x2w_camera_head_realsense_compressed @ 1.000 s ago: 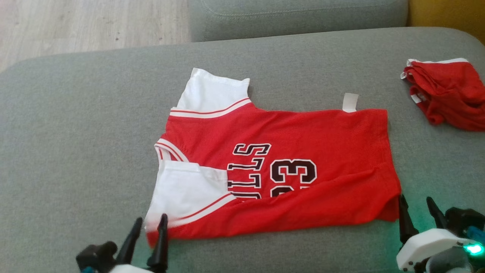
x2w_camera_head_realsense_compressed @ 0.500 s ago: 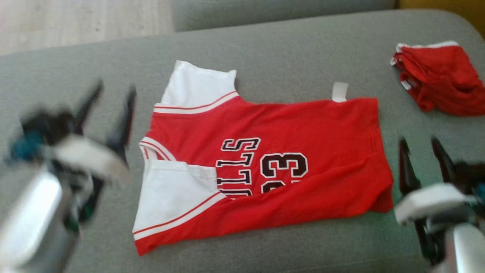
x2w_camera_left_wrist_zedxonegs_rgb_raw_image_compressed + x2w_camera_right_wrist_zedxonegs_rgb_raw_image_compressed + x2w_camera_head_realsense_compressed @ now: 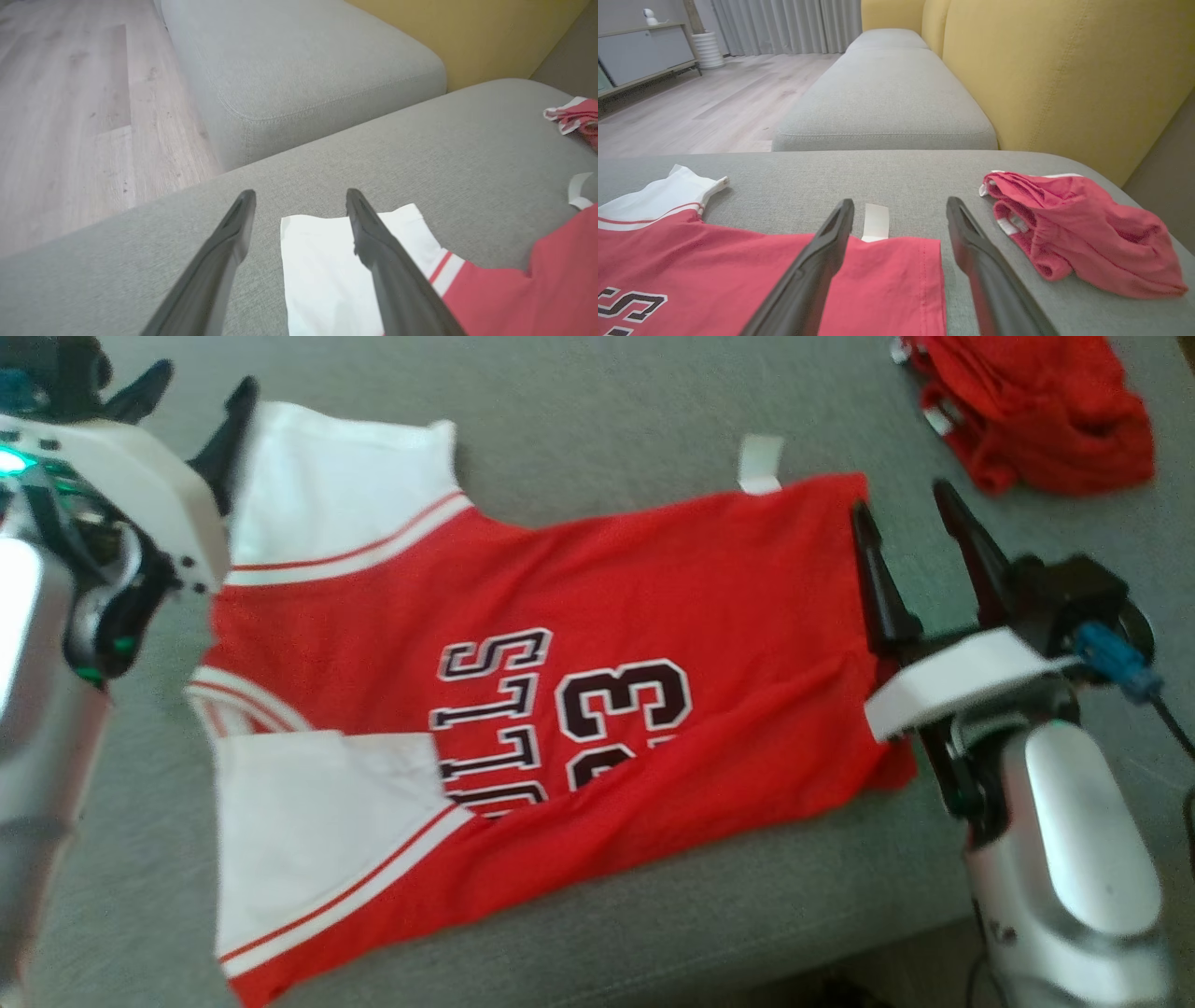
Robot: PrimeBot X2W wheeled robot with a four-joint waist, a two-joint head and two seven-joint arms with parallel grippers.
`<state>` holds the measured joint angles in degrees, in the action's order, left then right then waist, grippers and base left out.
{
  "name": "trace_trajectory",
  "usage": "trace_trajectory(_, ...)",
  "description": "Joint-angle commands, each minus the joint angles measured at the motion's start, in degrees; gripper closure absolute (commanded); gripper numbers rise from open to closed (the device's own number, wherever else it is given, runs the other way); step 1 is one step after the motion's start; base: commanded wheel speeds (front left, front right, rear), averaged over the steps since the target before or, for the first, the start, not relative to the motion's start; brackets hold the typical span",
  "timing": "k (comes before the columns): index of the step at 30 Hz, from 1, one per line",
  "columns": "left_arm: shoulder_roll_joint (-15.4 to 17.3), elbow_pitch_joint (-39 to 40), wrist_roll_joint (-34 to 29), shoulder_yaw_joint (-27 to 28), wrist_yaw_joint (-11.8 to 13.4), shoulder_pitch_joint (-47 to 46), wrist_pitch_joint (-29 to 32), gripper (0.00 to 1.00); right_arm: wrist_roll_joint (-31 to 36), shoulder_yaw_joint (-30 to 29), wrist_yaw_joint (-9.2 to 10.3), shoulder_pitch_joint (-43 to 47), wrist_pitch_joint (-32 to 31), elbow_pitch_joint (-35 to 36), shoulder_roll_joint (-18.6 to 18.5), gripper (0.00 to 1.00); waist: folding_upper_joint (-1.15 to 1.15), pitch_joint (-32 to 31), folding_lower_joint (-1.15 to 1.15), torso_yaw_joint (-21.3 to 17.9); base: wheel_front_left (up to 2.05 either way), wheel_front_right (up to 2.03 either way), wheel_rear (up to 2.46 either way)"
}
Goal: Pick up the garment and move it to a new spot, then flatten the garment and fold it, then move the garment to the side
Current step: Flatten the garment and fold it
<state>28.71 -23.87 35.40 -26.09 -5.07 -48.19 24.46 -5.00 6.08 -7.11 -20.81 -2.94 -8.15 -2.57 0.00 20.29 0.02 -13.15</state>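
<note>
The garment (image 3: 653, 579) is a red jersey with white sleeves and black lettering. It lies flat on the grey cushion (image 3: 597, 411), with its near side folded over. My left gripper (image 3: 198, 387) stands open at the far white sleeve (image 3: 322, 261), one finger over the sleeve's corner and the other over bare cushion; in the left wrist view the left gripper (image 3: 300, 193) holds nothing. My right gripper (image 3: 901, 502) is open over the jersey's far hem corner. In the right wrist view the right gripper (image 3: 900, 202) straddles that corner of the garment (image 3: 738, 266) beside a white tag (image 3: 875, 221).
A crumpled red pile of cloth (image 3: 1027, 401) lies at the far right of the cushion, also seen as the red pile (image 3: 1078, 228). Beyond are a second grey cushion (image 3: 887, 107), a yellow backrest (image 3: 1064, 70) and wooden floor (image 3: 70, 116). The cushion's front edge (image 3: 747, 952) is near.
Both arms have gone from the jersey's near edge to its far edge, the left to the far sleeve, the right to the far hem corner. The head camera has shifted closer.
</note>
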Motion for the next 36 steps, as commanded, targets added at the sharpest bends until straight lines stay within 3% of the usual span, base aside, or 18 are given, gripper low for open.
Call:
trace_trajectory(1, 3.02, 0.15, 0.36, 2.19, 0.00, -4.02, 0.58, 0.00, -0.48, 1.74, -0.37, -2.23, 0.75, 1.51, -0.31, 0.00, 0.00, 4.41, -0.02, -4.10, 0.00, 0.00, 0.00)
trace_trajectory(15, 5.03, -9.14, -0.07, 0.70, -0.21, -6.51, 4.86, 0.00, -1.67, 2.67, -0.37, -6.13, 3.63, -1.98, -0.31, 0.00, 0.00, 8.71, -0.02, -7.20, 0.00, 0.00, 0.00)
trace_trajectory(16, 4.92, -9.19, 0.00, 0.44, -0.32, -6.52, 5.16, 0.04, -1.60, 2.58, -0.37, -6.29, 3.61, -2.17, -0.31, 0.00, 0.00, 8.71, -0.02, -7.05, 0.00, 0.00, 0.00)
trace_trajectory(17, 4.72, -9.15, 0.16, 0.22, -0.44, -6.58, 5.38, 0.21, -1.46, 2.53, -0.37, -6.51, 3.52, -2.35, -0.31, 0.00, 0.00, 8.68, -0.02, -6.82, 0.00, 0.00, 0.00)
trace_trajectory(18, 4.54, -9.01, 0.29, 0.02, -0.58, -6.68, 5.43, 0.59, -1.30, 2.59, -0.37, -6.78, 3.37, -2.55, -0.31, 0.00, 0.00, 8.61, -0.02, -6.59, 0.00, 0.00, 0.00)
trace_trajectory(19, 4.35, -8.77, 0.32, -0.23, -0.73, -6.83, 5.29, 0.83, -1.06, 2.73, -0.37, -7.12, 3.08, -2.83, -0.38, 0.00, 0.00, 8.49, -0.02, -6.23, 0.00, 0.00, 0.00)
trace_trajectory(20, 4.26, -8.46, 0.26, -0.53, -0.90, -6.99, 5.00, 1.00, -0.86, 2.95, -0.37, -7.55, 2.69, -3.19, -0.51, 0.00, 0.00, 8.36, -0.02, -5.90, 0.00, 0.00, 0.00)
trace_trajectory(36, 0.49, -0.87, 0.82, -4.45, -2.21, -8.80, -4.68, 1.00, -3.70, 3.98, -0.37, -18.46, -8.59, -20.75, -7.19, 0.00, 0.00, 5.14, -0.02, 3.07, 0.00, 0.00, 0.00)
